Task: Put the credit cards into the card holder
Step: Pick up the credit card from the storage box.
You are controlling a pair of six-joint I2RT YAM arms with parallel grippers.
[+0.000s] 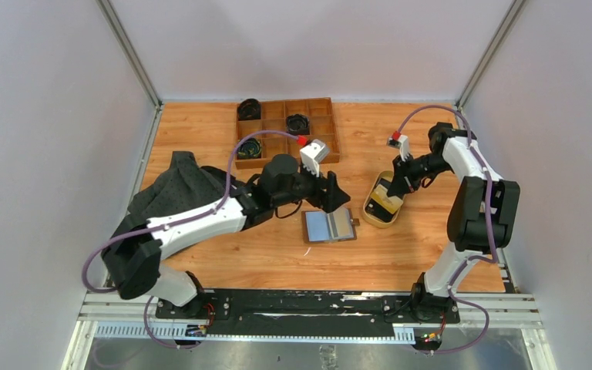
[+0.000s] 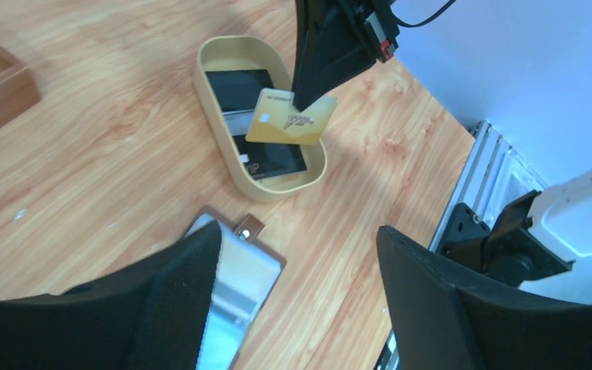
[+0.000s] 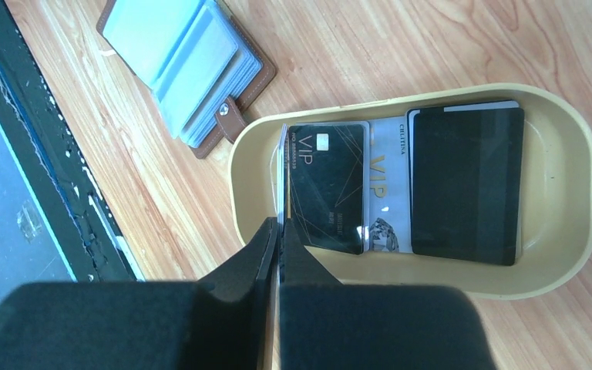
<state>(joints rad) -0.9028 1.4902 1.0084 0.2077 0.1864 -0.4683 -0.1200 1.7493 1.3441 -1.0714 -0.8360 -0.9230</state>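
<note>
The brown leather card holder lies open on the table, its pale blue sleeves up; it also shows in the right wrist view and the left wrist view. My right gripper is shut on the yellow-gold credit card and holds it on edge just above the tan oval dish. In the dish lie a dark VIP card, a pale card and another dark card. My left gripper is open and empty, hovering over the card holder's far edge.
A brown wooden compartment tray with coiled dark items stands at the back. A dark cloth lies at the left under my left arm. The black base rail runs along the table's near edge.
</note>
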